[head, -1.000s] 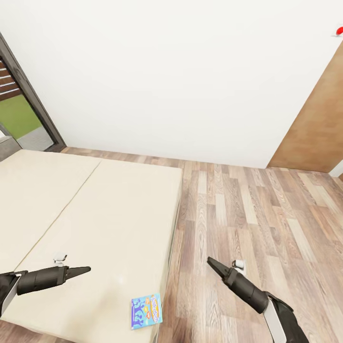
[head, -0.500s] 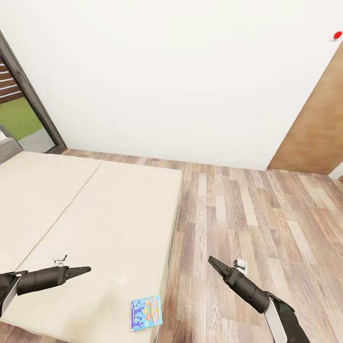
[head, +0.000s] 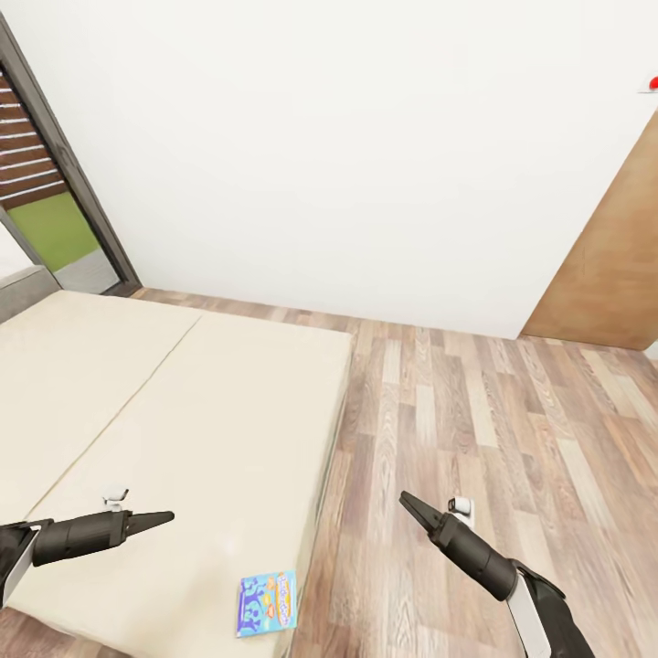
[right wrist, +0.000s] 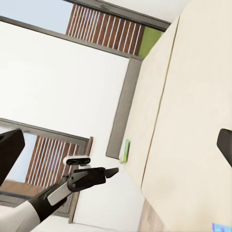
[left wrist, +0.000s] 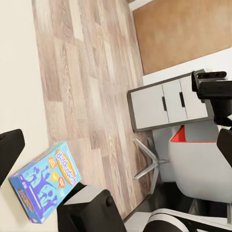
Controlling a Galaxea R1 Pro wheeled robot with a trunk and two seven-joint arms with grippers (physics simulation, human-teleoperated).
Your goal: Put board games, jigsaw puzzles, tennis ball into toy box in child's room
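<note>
A blue board game (head: 266,602) lies flat at the near corner of the cream bed (head: 183,411), by its floor-side edge. The left wrist view shows the same board game (left wrist: 46,186) between my left fingers and beyond them. My left gripper (head: 169,517) hovers open over the bed, left of the game and a little above it. Over the wooden floor, right of the bed, my right gripper (head: 403,499) is open and holds nothing. In the right wrist view a small green flat thing (right wrist: 126,151) lies at the bed's far edge; what it is I cannot tell.
A white wall (head: 347,164) stands behind the bed, with a dark-framed window (head: 55,183) to its left and a wooden door (head: 608,265) at the right. The left wrist view shows a grey drawer unit (left wrist: 169,104) and a white chair (left wrist: 203,164) on the wooden floor (head: 475,429).
The whole head view has shifted: the window shows more, and the board game sits lower and further left in the picture. Both arms keep their pose.
</note>
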